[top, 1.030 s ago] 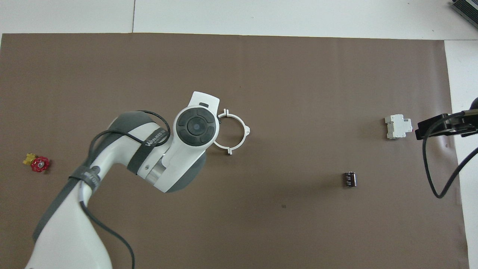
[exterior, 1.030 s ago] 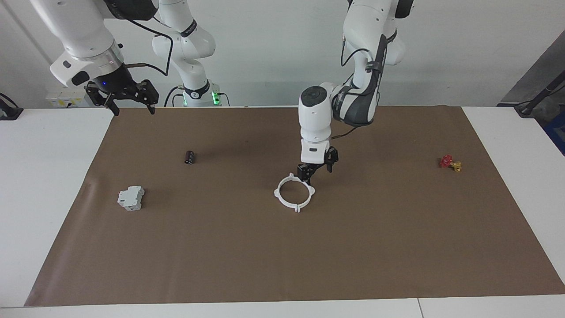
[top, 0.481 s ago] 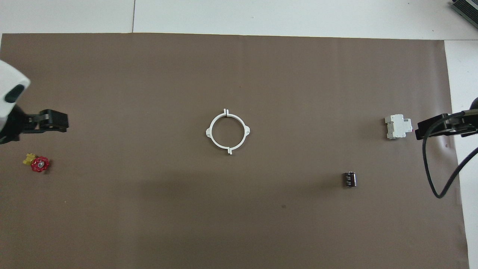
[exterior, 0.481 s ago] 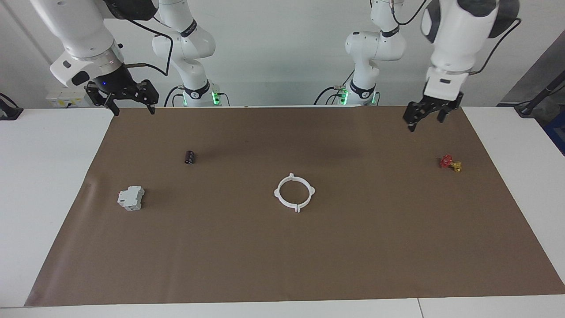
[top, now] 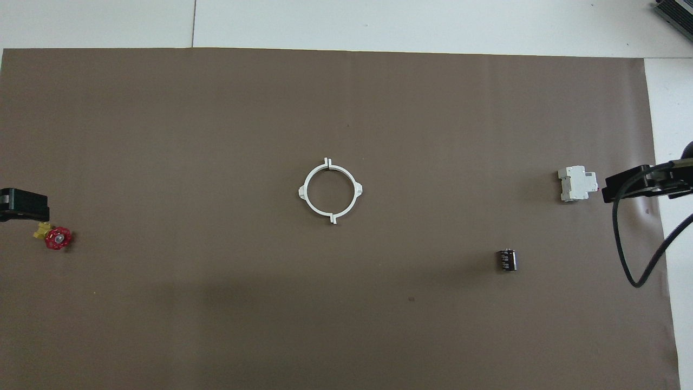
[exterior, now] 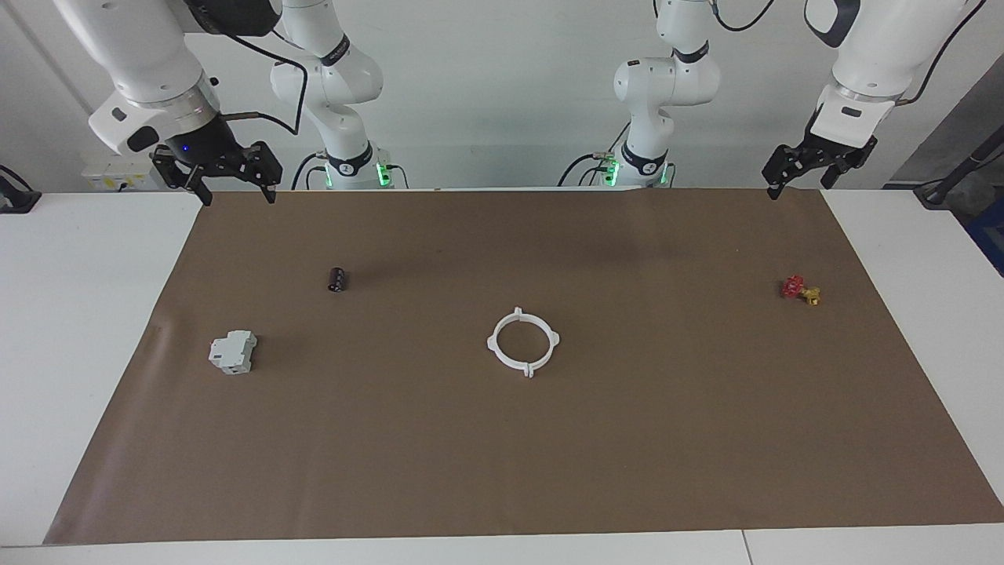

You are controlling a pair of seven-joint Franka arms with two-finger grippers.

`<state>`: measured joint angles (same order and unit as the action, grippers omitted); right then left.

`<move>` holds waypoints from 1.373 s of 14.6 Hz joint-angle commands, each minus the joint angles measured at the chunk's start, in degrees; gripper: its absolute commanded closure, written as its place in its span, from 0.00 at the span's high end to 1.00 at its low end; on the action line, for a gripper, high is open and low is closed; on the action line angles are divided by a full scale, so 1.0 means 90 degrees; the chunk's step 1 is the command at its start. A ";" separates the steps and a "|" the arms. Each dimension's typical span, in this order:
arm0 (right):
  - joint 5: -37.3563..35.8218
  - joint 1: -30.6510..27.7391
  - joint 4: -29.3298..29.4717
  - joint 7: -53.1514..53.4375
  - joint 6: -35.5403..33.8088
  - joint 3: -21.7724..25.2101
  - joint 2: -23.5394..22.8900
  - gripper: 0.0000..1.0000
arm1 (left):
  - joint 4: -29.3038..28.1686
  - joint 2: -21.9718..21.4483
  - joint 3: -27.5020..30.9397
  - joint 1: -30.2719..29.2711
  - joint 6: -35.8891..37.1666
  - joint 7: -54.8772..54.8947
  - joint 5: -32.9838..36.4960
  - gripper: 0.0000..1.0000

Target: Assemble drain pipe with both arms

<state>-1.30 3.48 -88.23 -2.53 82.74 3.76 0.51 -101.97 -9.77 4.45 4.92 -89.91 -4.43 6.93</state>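
Note:
The drain pipe point(exterior: 524, 366) lies flat in the middle of the brown mat as one closed white ring with four tabs, its two halves joined. It also shows in the overhead view point(top: 331, 216). No gripper touches it. My left gripper point(exterior: 800, 185) is open and empty, raised over the mat's corner at the left arm's end, next to the robots; only its tip point(top: 23, 200) shows in the overhead view. My right gripper point(exterior: 238, 193) is open and empty, raised over the mat's corner at the right arm's end, and shows in the overhead view point(top: 644, 186) too. The right arm waits.
A grey-white boxy block point(exterior: 233, 351) point(top: 577, 183) and a small black cylinder point(exterior: 337, 279) point(top: 507, 259) lie toward the right arm's end. A small red-and-yellow valve point(exterior: 800, 289) point(top: 54, 236) lies toward the left arm's end. The brown mat point(exterior: 502, 471) covers the white table.
My left gripper has let go of the ring, risen and pulled away to the left arm's end of the table. The ring has stayed in place. The right arm has not moved.

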 commanded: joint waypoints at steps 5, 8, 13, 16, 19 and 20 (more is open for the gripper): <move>0.0077 -0.0074 -0.0128 0.0125 -0.0033 -0.0027 0.0139 1.00 | 0.0059 0.0283 0.0004 -0.0195 0.0019 0.0238 -0.0203 1.00; 0.0077 -0.0074 -0.0128 0.0135 -0.0033 -0.0027 0.0139 1.00 | 0.0693 0.0810 -0.0026 -0.0254 0.0495 0.0247 -0.0526 1.00; 0.0077 -0.0074 -0.0128 0.0144 -0.0033 -0.0027 0.0139 1.00 | 0.0589 0.0774 -0.0161 -0.0263 0.0655 0.0861 -0.0555 1.00; 0.0077 -0.0074 -0.0128 0.0135 -0.0033 -0.0027 0.0139 1.00 | -0.0067 0.0656 -0.0416 -0.0263 0.0087 0.0892 -0.0555 1.00; 0.0077 -0.0074 -0.0128 0.0125 -0.0033 -0.0027 0.0139 1.00 | 0.0489 0.0773 -0.0524 -0.0185 0.0283 0.0814 -0.0545 1.00; 0.0077 -0.0074 -0.0128 0.0125 -0.0033 -0.0017 0.0139 1.00 | 0.0500 0.0773 -0.0524 -0.0176 0.0225 0.0717 -0.0545 1.00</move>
<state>-1.30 3.40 -88.23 -2.44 82.74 3.79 0.51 -98.81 -2.52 -0.25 3.47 -87.23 2.33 2.79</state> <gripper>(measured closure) 0.000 0.000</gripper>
